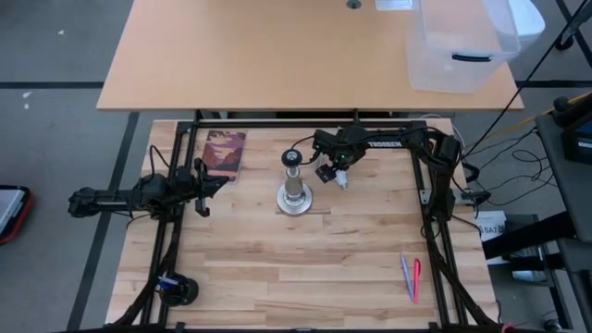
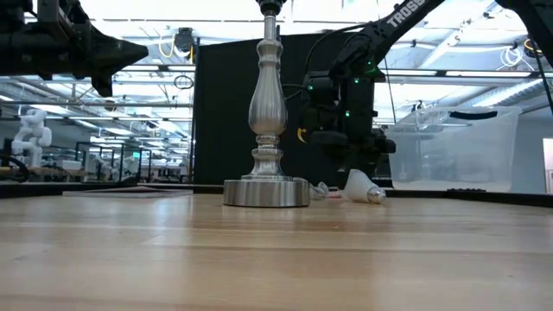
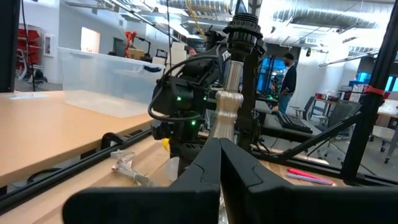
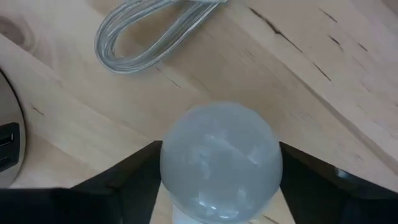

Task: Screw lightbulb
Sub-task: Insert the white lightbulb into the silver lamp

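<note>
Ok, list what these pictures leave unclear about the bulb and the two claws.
- Small white round-headed lightbulb: its screw base is cut off by the right wrist picture's bottom edge.
- Right claw: its dark fingers flank the bulb's head; contact cannot be told, and it is too small from above.
- Silver metal lamp stand: its socket is cut off by the low picture's top edge.
- Left claw: shut, waiting at the table's left edge.

- A small white round-headed lightbulb (image 4: 217, 163) with a frosted, glassy dome lies on the pale wooden tabletop (image 4: 323, 93).
- The right gripper (image 4: 219, 180) straddles it; one dark finger (image 4: 127, 180) shows on each side, right against the dome.
- A coiled loop of clear-sheathed silvery cord (image 4: 149, 31) lies apart from the bulb.
- A curved silver metal edge (image 4: 9, 149) sits at the frame's border.
</note>
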